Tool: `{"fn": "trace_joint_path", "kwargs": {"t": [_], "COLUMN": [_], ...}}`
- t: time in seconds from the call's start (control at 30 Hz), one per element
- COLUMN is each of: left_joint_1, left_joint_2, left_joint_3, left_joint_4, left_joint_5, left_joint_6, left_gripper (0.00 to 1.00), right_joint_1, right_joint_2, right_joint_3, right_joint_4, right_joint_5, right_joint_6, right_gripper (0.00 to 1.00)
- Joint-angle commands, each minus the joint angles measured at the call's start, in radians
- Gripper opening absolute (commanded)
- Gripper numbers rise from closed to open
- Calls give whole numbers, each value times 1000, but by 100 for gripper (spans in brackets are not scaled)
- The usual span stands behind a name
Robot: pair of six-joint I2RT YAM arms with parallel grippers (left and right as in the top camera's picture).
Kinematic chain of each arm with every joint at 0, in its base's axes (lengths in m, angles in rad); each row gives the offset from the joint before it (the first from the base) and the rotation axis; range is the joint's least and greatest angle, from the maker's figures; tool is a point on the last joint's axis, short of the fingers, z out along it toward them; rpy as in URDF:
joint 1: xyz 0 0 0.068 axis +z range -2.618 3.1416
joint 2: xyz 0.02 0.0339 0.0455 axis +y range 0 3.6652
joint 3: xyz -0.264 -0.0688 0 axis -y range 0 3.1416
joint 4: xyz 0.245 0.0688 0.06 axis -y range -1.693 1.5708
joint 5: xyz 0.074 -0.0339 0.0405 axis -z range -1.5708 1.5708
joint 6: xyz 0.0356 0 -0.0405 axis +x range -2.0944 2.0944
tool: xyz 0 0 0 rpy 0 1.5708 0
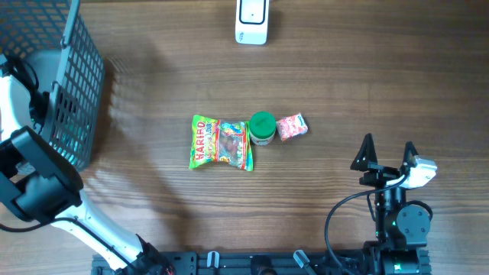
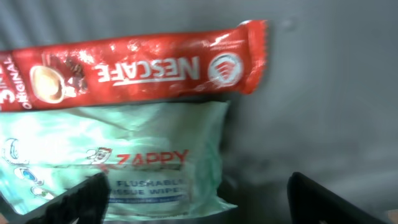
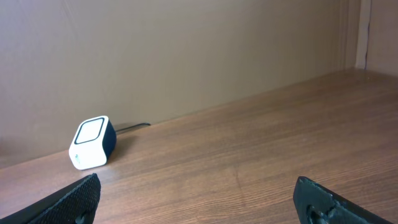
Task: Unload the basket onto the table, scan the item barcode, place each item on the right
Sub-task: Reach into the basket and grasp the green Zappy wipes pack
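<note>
1. A dark basket (image 1: 72, 84) with grid walls stands at the far left of the desk (image 1: 153, 221).
2. The left arm (image 1: 34, 179) is right by the basket. From above I cannot see its gripper clearly.
3. The left wrist camera shows the left gripper (image 2: 199, 202) over a grey floor. Its two fingers are wide apart and it is not grasping anything.
4. Under it lies a pale green wipes pack (image 2: 124, 162). One finger (image 2: 81, 199) is in front of the pack's bottom left corner. The other finger is off to the right, away from the pack.
5. A red coffee stick (image 2: 137, 71) lies along the top edge of the wipes pack and touches it.
6. In the middle of the desk lies a bright candy bag (image 1: 221, 143).
7. A white scanner (image 1: 252, 21) sits at the far edge of the desk, well apart from the candy bag.
8. A little jar with a green lid (image 1: 262, 127) touches the right top corner of the candy bag.
9. A small pink packet (image 1: 290, 127) lies just beside the jar, on its right.
10. The right gripper (image 1: 386, 153) is at the near right of the desk, well apart from the packet. Its fingers are spread wide and it is grasping nothing.
</note>
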Motion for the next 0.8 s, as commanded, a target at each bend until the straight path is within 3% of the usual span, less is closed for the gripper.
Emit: {"fn": "trace_joint_path", "kwargs": {"t": [0.0,0.1,0.3,0.33,0.4,0.47,0.6,0.63,0.7,0.77], "left_joint_1": [0,9,30,32,31,29,24,24,25,25], "left_joint_2": [43,43,43,43,43,43,43,43,43,42], "left_joint_3": [-10,-10,-10,-10,-10,-10,-10,-10,-10,-4], "left_joint_4": [-37,-76,-150,-159,-170,-178,-187,-191,-198,-203], "left_joint_5": [-78,-145,-175,-175,-173,-171,-172,-172,-172,-172], "left_joint_6": [-7,-7,-7,-7,-7,-7,-3,-3,-3,-3], "left_gripper": [44,45,94,99,100,86,43,25,7,4], "right_joint_1": [-3,-3,-3,-3,-3,-3,-3,-3,-3,-3], "right_joint_2": [1,1,1,1,1,1,1,1,1,1], "right_joint_3": [-1,-1,-1,-1,-1,-1,-1,-1,-1,-1], "right_joint_4": [3,2,3,3,3,3,3,3,2,2], "right_joint_5": [-16,-16,-16,-16,-16,-16,-16,-16,-16,-16], "right_joint_6": [-17,-17,-17,-17,-17,-17,-17,-17,-17,-17], "right_gripper": [100,100,100,100,100,100,100,100,100,100]}}
